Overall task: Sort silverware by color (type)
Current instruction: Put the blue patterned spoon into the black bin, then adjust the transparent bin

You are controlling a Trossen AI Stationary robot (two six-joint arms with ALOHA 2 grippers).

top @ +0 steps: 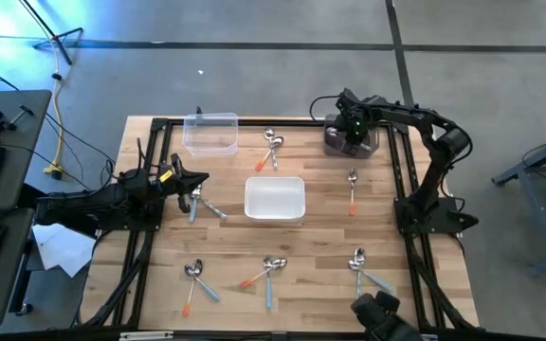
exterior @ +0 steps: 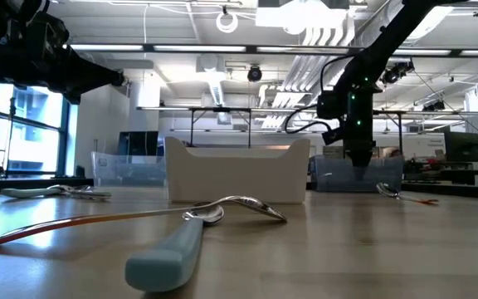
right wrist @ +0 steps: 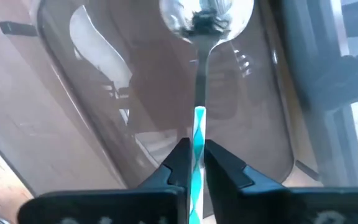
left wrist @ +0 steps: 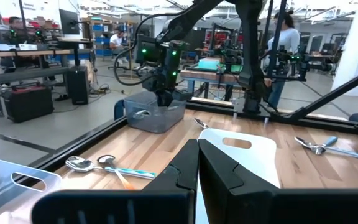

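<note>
My right gripper (right wrist: 196,146) hangs over the grey bin (top: 335,142) at the table's far right, shut on a spoon with a light-blue handle. It also shows in the low view (exterior: 359,158) and the left wrist view (left wrist: 165,96). My left gripper (top: 195,180) hovers shut at the table's left, by two spoons (top: 199,201) lying flat. Other spoons (top: 352,189) lie flat on the table: far centre (top: 271,147), right of the white bin, and along the near side (top: 195,279), (top: 268,270), (top: 360,265). My right gripper pinches the spoon's light-blue handle (right wrist: 199,124) between its two fingers, close to where the handle meets the metal neck. The fingers come from above, pointing down, across the handle. The spoon is held roughly level between them, its shiny bowl (right wrist: 207,15) inside the grey bin's opening.
A white bin (top: 275,199) stands at the table's centre and a clear bin (top: 209,133) at the far left. Black frame rails run along the table's left and right sides. People and benches show in the room beyond the table.
</note>
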